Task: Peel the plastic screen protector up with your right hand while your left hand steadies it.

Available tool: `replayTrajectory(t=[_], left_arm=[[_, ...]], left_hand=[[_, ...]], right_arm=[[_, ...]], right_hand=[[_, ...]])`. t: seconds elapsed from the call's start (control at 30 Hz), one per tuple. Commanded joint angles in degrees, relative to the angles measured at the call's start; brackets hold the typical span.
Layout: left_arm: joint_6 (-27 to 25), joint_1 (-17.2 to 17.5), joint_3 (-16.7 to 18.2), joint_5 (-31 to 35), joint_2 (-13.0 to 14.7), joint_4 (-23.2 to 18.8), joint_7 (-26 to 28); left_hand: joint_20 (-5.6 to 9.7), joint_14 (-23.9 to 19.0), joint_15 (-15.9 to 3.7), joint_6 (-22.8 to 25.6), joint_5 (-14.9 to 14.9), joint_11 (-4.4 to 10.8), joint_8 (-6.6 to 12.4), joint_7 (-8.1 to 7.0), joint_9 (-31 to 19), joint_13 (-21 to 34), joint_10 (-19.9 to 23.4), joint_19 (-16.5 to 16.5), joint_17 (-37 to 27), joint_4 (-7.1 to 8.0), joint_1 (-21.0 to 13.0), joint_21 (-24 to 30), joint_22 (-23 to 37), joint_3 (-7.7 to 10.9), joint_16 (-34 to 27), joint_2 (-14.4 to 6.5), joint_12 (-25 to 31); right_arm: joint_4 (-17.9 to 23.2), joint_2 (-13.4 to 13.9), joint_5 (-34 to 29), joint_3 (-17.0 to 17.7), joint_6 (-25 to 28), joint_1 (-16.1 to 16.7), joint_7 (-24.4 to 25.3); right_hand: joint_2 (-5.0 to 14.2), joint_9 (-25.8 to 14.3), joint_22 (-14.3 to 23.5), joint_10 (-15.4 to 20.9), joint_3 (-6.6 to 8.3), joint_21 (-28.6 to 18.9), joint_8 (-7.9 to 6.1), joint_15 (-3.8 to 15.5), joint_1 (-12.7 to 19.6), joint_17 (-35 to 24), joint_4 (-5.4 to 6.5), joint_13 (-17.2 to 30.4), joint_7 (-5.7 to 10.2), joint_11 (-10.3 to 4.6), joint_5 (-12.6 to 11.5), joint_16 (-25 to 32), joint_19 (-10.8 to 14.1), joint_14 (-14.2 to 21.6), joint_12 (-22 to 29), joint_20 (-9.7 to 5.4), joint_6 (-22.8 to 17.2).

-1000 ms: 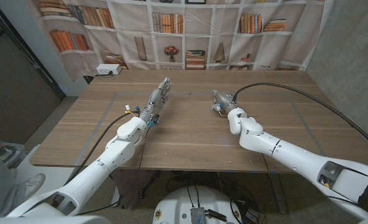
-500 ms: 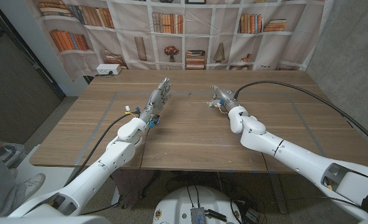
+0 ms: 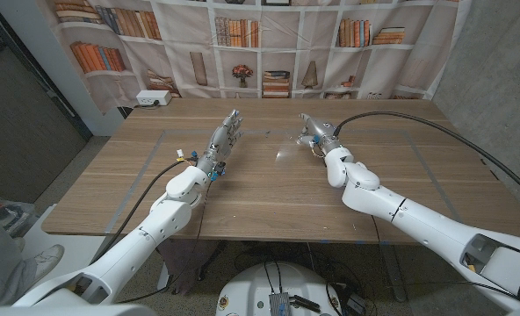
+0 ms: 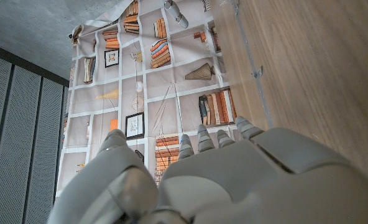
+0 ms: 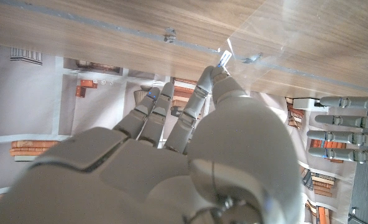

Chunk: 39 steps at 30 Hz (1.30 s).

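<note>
Peel underway; right hand pinches a corner tab of the clear screen protector, lifted off the table mid-top; left hand, fingers straight, holds nothing, hovering nearby; most of the peel left.

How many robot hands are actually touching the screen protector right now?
1 clearly: the right hand pinches the lifted screen protector. The left hand stands by its far-left edge; it is not touching it.
</note>
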<state>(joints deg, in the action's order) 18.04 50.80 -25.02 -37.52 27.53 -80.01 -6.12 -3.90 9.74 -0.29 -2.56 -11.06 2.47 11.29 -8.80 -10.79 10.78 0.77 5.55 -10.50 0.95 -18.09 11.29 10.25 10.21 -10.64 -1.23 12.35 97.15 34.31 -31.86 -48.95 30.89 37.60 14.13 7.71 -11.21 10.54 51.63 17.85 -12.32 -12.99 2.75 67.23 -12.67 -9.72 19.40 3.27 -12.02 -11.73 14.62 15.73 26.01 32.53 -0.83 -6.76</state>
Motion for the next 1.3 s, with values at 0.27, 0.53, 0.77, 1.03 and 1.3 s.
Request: replayTrajectory(t=[0.27,0.53,0.77,1.03,1.3], left_arm=[[-0.6,-0.7,-0.5,0.5,0.1,-0.7,-0.1],[-0.3,-1.0,-0.7,0.4,-0.4,-0.3,-0.5],[-0.3,-1.2,-0.8,0.3,-0.6,-0.3,-0.7],[0.0,-3.1,-1.4,0.9,-1.2,1.1,-1.8],[0.5,-4.7,-1.8,0.0,-2.6,3.5,-4.0]], left_hand=[[0.09,0.5,0.4,0.3,-0.3,0.08,0.09,0.0,-0.1,0.3,0.6,0.5,-0.1,0.06,0.2,0.2,0.1,-0.27,-0.1,-0.1,0.1],[0.08,0.4,0.39,0.2,-0.3,0.24,0.08,0.0,-0.1,0.3,0.5,0.5,-0.1,0.07,0.2,0.2,0.1,-0.32,-0.1,-0.2,0.0],[0.03,0.5,0.39,0.3,-0.3,0.26,0.09,0.01,-0.1,0.3,0.5,0.5,-0.1,0.07,0.3,0.2,0.1,-0.35,-0.1,-0.2,0.0],[0.02,0.5,0.41,1.8,-0.3,0.05,0.64,0.55,-0.1,0.3,0.7,0.5,-0.1,0.06,0.3,0.2,0.1,-0.44,-0.1,-0.2,0.1],[-0.1,0.4,0.49,5.6,-0.3,-0.21,1.9,1.49,-0.2,0.3,0.9,0.5,-0.1,0.05,0.3,0.1,0.1,-0.58,-0.1,-0.3,0.1]], right_arm=[[5.8,2.0,-0.7,3.6,0.6,2.2,1.4],[7.9,3.0,-1.0,4.8,0.4,2.8,1.4],[9.5,4.1,-1.4,6.1,-1.0,3.2,1.9],[11.7,5.1,-1.8,8.3,-1.8,3.8,2.6],[13.4,6.1,-2.1,10.3,-2.7,4.1,2.5]], right_hand=[[-0.03,0.0,0.1,1.5,-0.32,0.0,-0.02,9.78,0.8,-0.2,0.3,2.4,0.19,-0.7,-0.3,0.4,0.1,0.5,0.2,0.26,-0.3],[-0.05,0.0,0.1,1.4,-0.43,0.1,0.1,9.73,0.9,-0.3,0.4,2.6,0.23,-0.7,-0.3,0.4,-0.1,0.4,0.2,0.52,-0.2],[-0.02,0.0,0.1,1.3,-0.47,0.1,0.19,9.73,0.9,-0.4,0.46,2.7,0.3,-0.71,-0.3,0.3,-0.2,0.4,0.2,0.58,-0.1],[0.02,0.0,0.1,1.1,-0.52,0.1,0.31,9.77,1.0,-0.4,0.52,2.9,0.36,-0.71,-0.3,0.3,-0.2,0.3,0.2,0.61,0.0],[0.02,-0.1,0.1,1.0,-0.52,0.1,0.37,9.74,1.0,-0.4,0.54,3.0,0.34,-0.71,-0.4,0.2,-0.2,0.3,0.3,0.66,0.0]])
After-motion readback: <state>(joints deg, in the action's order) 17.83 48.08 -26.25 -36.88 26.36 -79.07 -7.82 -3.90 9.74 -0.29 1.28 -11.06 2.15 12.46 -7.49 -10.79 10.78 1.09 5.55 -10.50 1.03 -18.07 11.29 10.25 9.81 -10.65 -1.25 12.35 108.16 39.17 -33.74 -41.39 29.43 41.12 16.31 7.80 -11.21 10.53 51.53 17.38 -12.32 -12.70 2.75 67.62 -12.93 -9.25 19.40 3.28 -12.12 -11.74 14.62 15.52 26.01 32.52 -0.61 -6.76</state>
